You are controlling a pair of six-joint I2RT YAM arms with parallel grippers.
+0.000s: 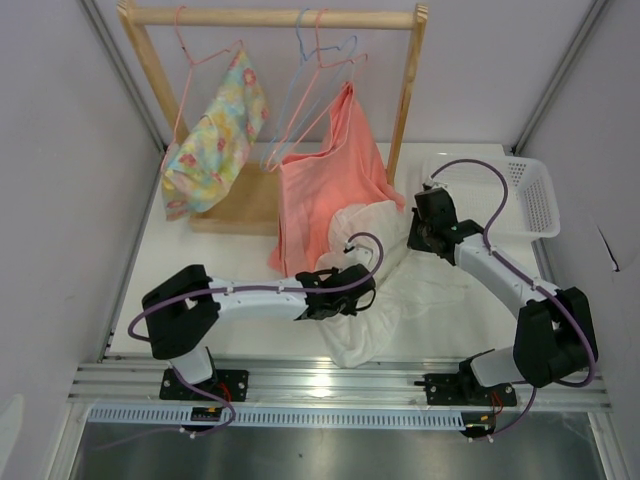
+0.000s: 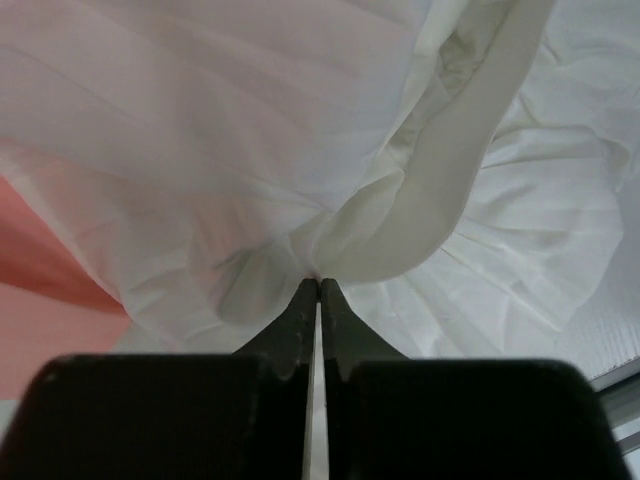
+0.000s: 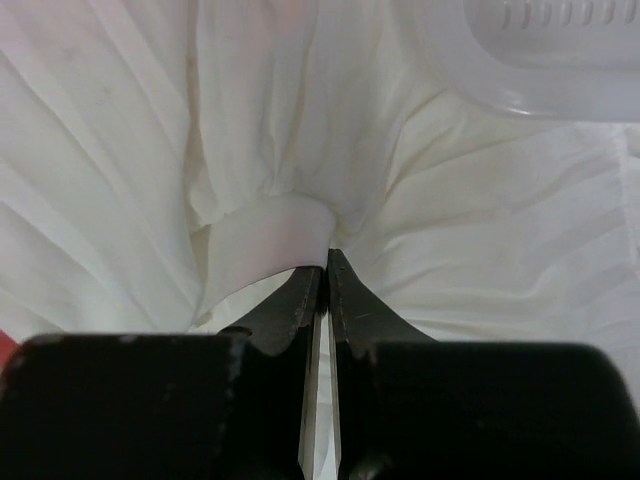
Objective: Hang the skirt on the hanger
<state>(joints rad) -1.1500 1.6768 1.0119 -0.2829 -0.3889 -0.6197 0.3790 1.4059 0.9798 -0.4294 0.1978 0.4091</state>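
The white skirt (image 1: 400,290) lies bunched on the table between my two arms. My left gripper (image 1: 345,292) is shut on the skirt's waistband (image 2: 420,210), which rises from the fingertips. My right gripper (image 1: 425,228) is shut on the skirt's band at its far right side (image 3: 265,235). The white pleated fabric fills both wrist views. The light blue hanger (image 1: 305,75) hangs on the wooden rail (image 1: 270,17), above the salmon garment.
A salmon-pink garment (image 1: 325,185) hangs on a pink hanger and reaches the table next to the skirt. A floral yellow-green garment (image 1: 215,135) hangs at the left. A white plastic basket (image 1: 525,195) stands at the right, close to my right gripper.
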